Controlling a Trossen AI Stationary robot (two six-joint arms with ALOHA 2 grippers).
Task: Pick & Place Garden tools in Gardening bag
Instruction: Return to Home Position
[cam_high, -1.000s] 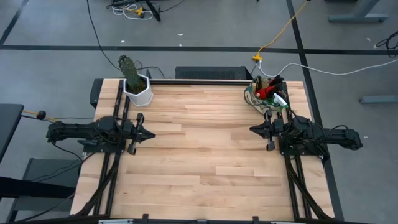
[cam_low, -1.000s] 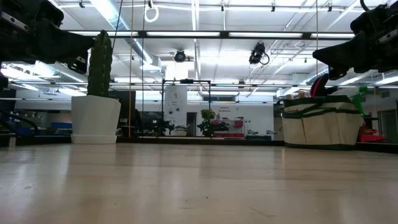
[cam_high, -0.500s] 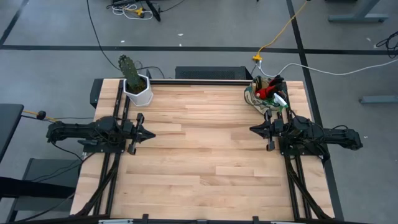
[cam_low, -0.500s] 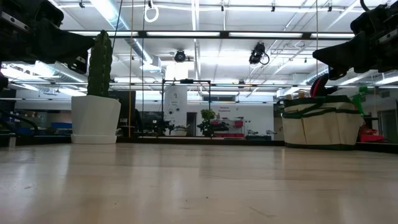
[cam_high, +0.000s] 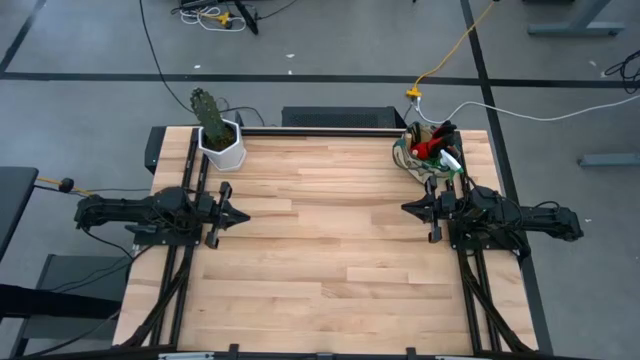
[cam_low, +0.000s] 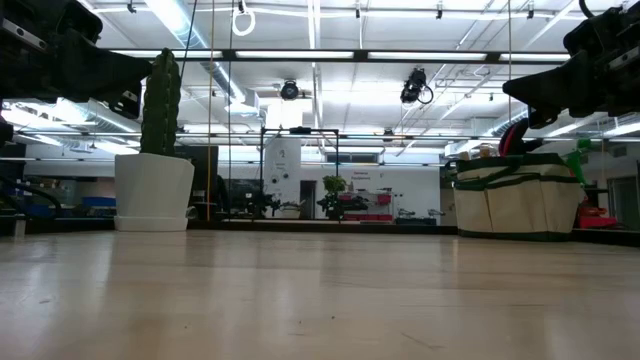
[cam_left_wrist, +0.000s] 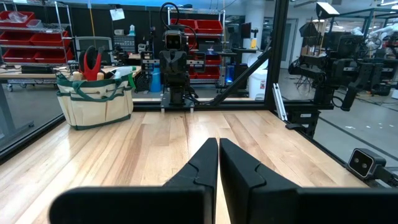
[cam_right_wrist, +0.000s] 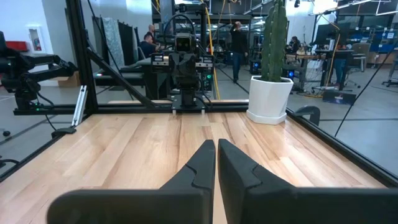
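Nothing had changed over the preceding second: the left hand (cam_high: 243, 216) and the right hand (cam_high: 407, 208), fingers pressed together and empty, remained parked at mid-frame left and right. The beige fabric gardening bag with dark green trim (cam_high: 428, 152) stood at the upper right of the pale wooden surface (cam_high: 320, 240) with the garden tools (cam_high: 432, 146) already inside, suggesting the task was complete.

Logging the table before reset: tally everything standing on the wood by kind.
Beige fabric gardening bag with green trim, tools sticking out: 1
White hexagonal pot holding a green cactus: 1
Total: 2
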